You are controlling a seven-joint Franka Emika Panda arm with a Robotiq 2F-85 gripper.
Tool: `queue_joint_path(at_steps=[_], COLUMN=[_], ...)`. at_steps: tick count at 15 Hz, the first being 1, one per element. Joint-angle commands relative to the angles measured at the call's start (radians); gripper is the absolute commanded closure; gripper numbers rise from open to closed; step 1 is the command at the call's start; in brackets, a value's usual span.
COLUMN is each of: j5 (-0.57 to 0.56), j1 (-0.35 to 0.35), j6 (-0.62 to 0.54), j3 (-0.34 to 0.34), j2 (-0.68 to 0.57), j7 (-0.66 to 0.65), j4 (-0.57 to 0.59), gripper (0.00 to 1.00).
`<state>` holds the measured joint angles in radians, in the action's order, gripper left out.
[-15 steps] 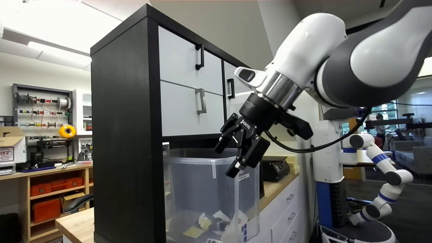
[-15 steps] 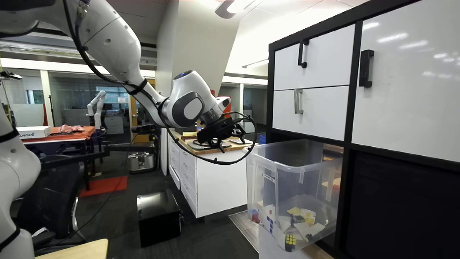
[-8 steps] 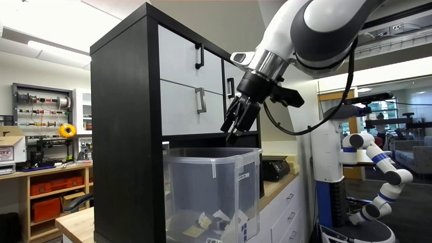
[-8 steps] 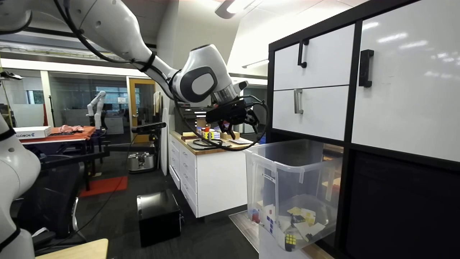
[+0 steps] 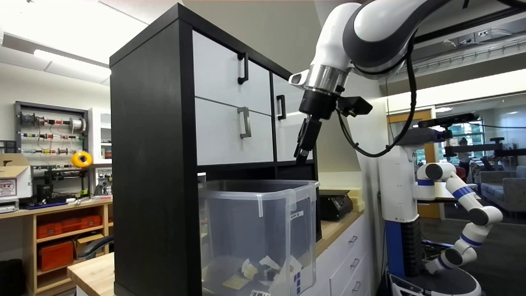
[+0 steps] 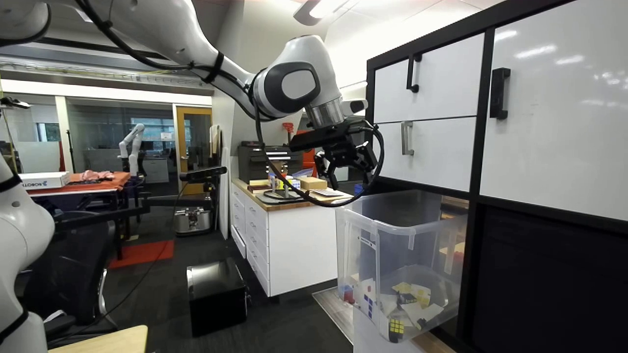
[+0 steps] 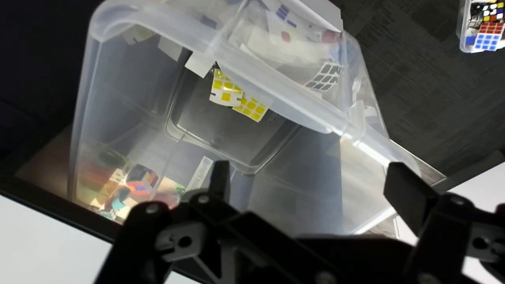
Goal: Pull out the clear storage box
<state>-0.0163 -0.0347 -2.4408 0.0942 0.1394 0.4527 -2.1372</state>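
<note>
"Where is the clear box?"

"It juts partway out of a large black cabinet, from the space below two white drawers. It has no lid, and a few patterned papers lie inside."

"And the claw?"

"It hangs above the box, apart from it in both exterior views. Its fingers are spread, with nothing between them."

"How will the box handle?"

"Light for its size, I judge, since the load looks like mostly paper. The walls look thin and may flex; the thicker rim should be stiffer. The plastic looks smooth, so it could slip."

"Where to take hold?"

"Across the front rim, near the middle of that edge, one finger inside and one outside. Gripping a corner could twist the box against the cabinet. A long pull might let the front dip; I cannot tell what bears it underneath."
</note>
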Motion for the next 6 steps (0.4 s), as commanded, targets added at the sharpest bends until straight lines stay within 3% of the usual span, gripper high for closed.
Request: queue_joint_path(at_steps=[1, 6], j5=[-0.017, -0.006], j1=[0.027, 0.031], j6=[0.101, 0.075], j3=[-0.036, -0.045], j2=[-0.023, -0.021], j7=[-0.077, -0.054], j4=[0.061, 0.044], gripper=[0.0, 0.0])
